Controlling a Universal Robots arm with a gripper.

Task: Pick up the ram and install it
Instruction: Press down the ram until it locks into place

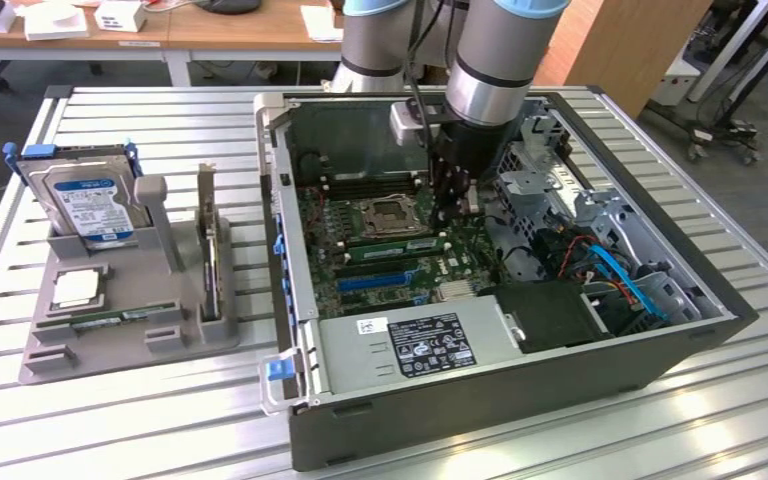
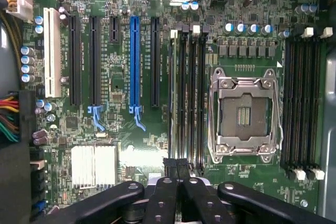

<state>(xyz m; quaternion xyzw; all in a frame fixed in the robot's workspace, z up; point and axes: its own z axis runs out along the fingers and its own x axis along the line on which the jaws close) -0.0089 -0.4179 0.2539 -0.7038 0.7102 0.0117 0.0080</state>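
One ram (image 1: pixel 387 245) stick stands in a memory slot of the motherboard, beside the CPU socket (image 1: pixel 391 212). In the wrist view this ram (image 2: pixel 173 98) appears edge-on as a thin pale-green line between black slots. My gripper (image 1: pixel 454 205) hangs inside the open computer case, just above that slot bank. In the wrist view the gripper (image 2: pixel 177 165) is shut, with its dark fingertips (image 2: pixel 170 166) together near one end of the stick. I cannot tell whether they touch it. A second green ram (image 1: pixel 104 318) lies flat in the grey holder (image 1: pixel 131 350) at the exterior view's left.
The holder also carries a blue-labelled hard drive (image 1: pixel 91 205) and an upright dark expansion card (image 1: pixel 208 250). Inside the case (image 1: pixel 277 300) are the power supply (image 1: pixel 418 345), blue cables (image 1: pixel 618 275) and a drive cage. A blue slot (image 2: pixel 134 61) and the CPU socket (image 2: pixel 242 114) flank the memory slots.
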